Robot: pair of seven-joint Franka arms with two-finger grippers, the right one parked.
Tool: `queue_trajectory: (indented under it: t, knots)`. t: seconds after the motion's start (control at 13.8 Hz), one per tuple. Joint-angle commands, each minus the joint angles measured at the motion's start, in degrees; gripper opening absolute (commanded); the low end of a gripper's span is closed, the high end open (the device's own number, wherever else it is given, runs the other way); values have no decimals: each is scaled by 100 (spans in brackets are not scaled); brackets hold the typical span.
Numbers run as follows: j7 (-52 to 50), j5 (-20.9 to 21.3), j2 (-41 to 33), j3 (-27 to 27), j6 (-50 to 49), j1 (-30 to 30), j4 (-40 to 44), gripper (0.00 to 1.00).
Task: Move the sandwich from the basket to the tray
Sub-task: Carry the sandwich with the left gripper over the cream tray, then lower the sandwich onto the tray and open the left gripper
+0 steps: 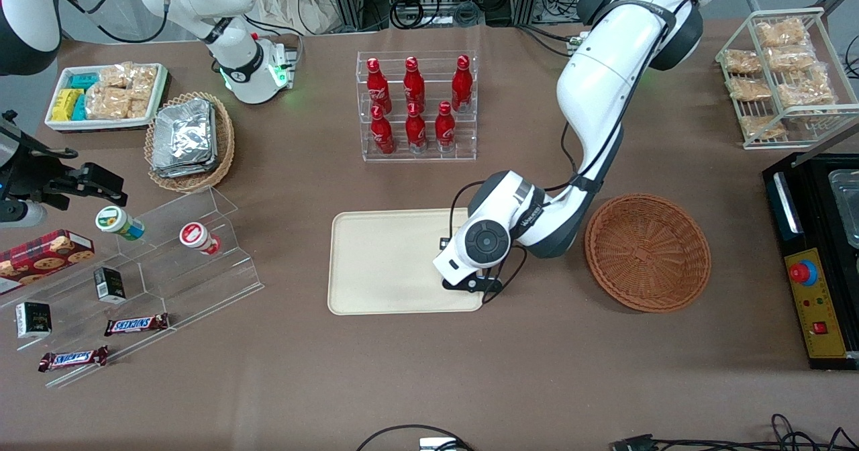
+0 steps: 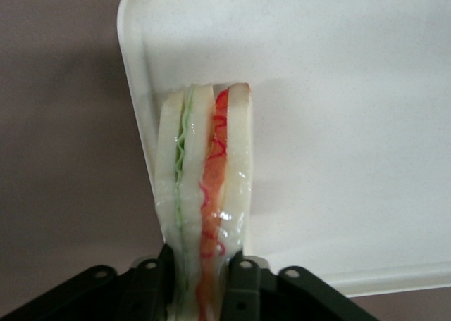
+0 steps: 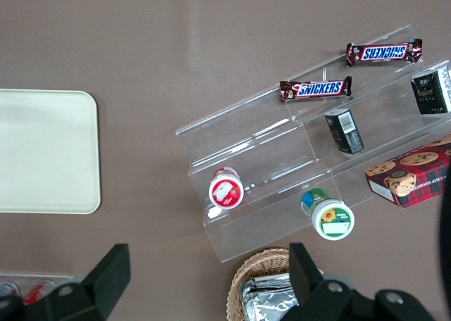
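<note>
Over the tray's [image 1: 382, 263] corner nearest the woven basket [image 1: 647, 252], just right of the front view's centre, the gripper [image 2: 204, 282] hangs with its black fingers [image 2: 243, 286] pinched on the sandwich [image 2: 204, 194]: a glossy wedge of pale bread with crinkled green and red-orange layers (it looks film-wrapped). Smooth and cream-beige, the tray has rounded corners and a low rim; the round reddish-brown wicker basket sits at centre right on the brown tabletop [image 1: 429, 370]. At lower left, two bars [image 1: 136, 324] read "SNICKERS" on a clear acrylic stand [image 1: 194, 263]. Red bottles [image 1: 416, 102] stand in a clear rack at upper centre.
</note>
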Motion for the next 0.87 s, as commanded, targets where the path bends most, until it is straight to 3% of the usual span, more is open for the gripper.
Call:
queue_trajectory:
  t: [0.0,0.36,0.8]
  knots:
    - [-66,96,105,31,24,-66,202,100]
    - [-75,8,-464,57,-264,83,254,100]
    - [39,8,-2063,48,-2468,1198,202,100]
